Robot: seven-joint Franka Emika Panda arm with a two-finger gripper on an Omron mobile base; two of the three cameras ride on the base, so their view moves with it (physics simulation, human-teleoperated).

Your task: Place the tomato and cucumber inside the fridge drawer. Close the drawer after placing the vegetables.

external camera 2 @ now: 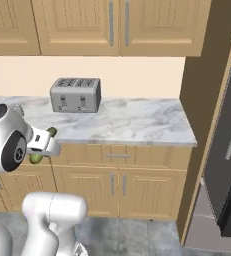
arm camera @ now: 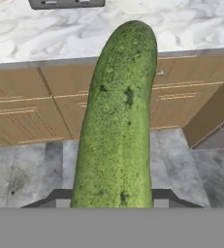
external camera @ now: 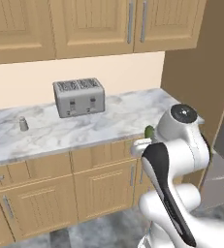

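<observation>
Hand view shows the cucumber (arm camera: 117,121) standing lengthwise up the frame from six o'clock toward twelve, clamped between the two dark fingertips (arm camera: 60,197) of the gripper (arm camera: 112,201). It is held in the air, off the counter, above the grey floor. Beyond it run the marble counter (arm camera: 191,26) and wooden cabinet fronts (arm camera: 31,104), with the toaster (arm camera: 67,4) at twelve o'clock. Right base view places the fridge (external camera 2: 227,145) at three o'clock, well apart from the cucumber. Carrying it well probably means keeping the grip firm and swinging slowly toward the fridge, clear of the counter edge.
</observation>
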